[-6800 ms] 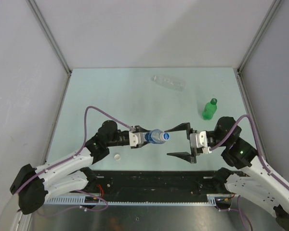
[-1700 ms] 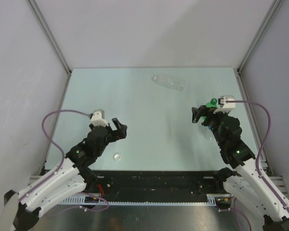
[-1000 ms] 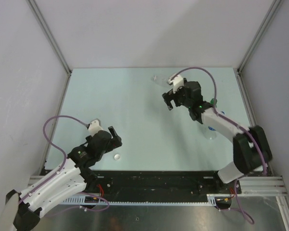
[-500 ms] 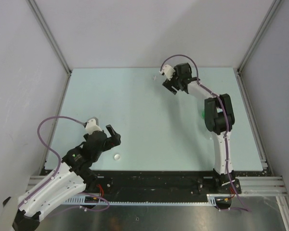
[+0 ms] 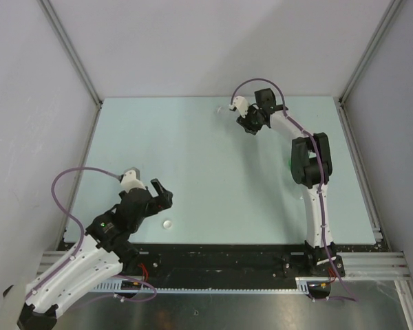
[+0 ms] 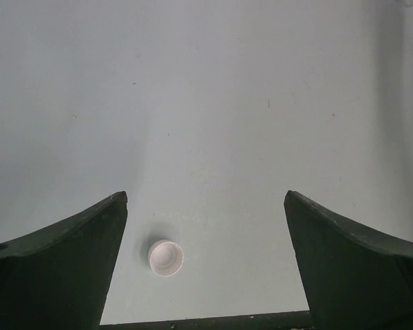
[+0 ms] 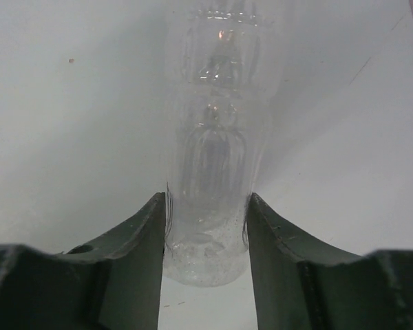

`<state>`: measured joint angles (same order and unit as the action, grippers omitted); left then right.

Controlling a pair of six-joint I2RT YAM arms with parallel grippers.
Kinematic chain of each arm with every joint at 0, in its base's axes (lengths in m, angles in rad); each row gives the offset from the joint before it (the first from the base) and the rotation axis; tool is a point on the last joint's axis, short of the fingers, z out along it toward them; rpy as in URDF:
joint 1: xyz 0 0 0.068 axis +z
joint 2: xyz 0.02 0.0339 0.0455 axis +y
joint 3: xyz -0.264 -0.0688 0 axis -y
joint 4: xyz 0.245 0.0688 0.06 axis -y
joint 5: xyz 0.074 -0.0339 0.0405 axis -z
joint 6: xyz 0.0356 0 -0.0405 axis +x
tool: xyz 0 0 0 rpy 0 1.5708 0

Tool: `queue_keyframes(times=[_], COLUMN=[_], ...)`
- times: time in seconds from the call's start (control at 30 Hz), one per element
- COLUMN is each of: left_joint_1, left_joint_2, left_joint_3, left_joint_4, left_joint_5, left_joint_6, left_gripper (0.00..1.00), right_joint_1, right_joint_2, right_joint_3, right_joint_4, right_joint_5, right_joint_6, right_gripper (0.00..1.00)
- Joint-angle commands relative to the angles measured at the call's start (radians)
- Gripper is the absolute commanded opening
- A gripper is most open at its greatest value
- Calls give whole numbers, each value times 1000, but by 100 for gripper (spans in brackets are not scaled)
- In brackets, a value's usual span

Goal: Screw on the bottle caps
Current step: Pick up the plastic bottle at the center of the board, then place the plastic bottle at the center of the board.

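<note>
A clear unlabelled bottle (image 7: 210, 158) lies on the table at the far side. My right gripper (image 7: 206, 206) is shut on its lower body, with both fingers pressed against its sides. From above, the right gripper (image 5: 250, 124) covers most of that bottle, and only its end (image 5: 224, 109) shows. A white cap (image 6: 165, 258) lies open side up on the table near the front left. My left gripper (image 6: 205, 206) hovers over it, open, with the cap close to the left finger. In the top view the cap (image 5: 168, 223) sits just in front of the left gripper (image 5: 162, 194).
The right arm (image 5: 310, 165) stretches up the right side of the table, and a sliver of green (image 5: 291, 163) shows at its edge. Grey walls close in the table on three sides. The black front rail (image 5: 220, 254) runs along the near edge.
The right arm reached from mid-table to the far side and its jaws closed onto the clear bottle. The left arm has moved left and down and opened over the white cap.
</note>
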<state>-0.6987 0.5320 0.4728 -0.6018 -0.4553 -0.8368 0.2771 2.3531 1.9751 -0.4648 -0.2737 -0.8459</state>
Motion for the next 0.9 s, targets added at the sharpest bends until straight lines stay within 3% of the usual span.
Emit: queue_keyframes(times=[0.0, 0.23, 0.33, 0.57, 0.87], left_joint_1=[7, 8, 7, 7, 8], left_joint_2=[-35, -12, 18, 47, 69], left_joint_3=[4, -52, -70, -110, -163], left_joint_4=[7, 2, -2, -2, -2], left_joint_5=[31, 9, 22, 25, 77], left_joint_6=[12, -26, -39, -85, -169], left_gripper=[100, 99, 99, 90, 69], right_joint_1=[22, 84, 140, 360, 510], right_joint_2=[-48, -356, -466, -601, -779], right_joint_3=[-34, -438, -565, -788, -1052], right_joint_4=[-35, 278, 286, 260, 428], right_joint_5=[-15, 60, 141, 355, 193], right_joint_6=[73, 528, 708, 878, 1062], right_gripper=[42, 41, 39, 38, 39])
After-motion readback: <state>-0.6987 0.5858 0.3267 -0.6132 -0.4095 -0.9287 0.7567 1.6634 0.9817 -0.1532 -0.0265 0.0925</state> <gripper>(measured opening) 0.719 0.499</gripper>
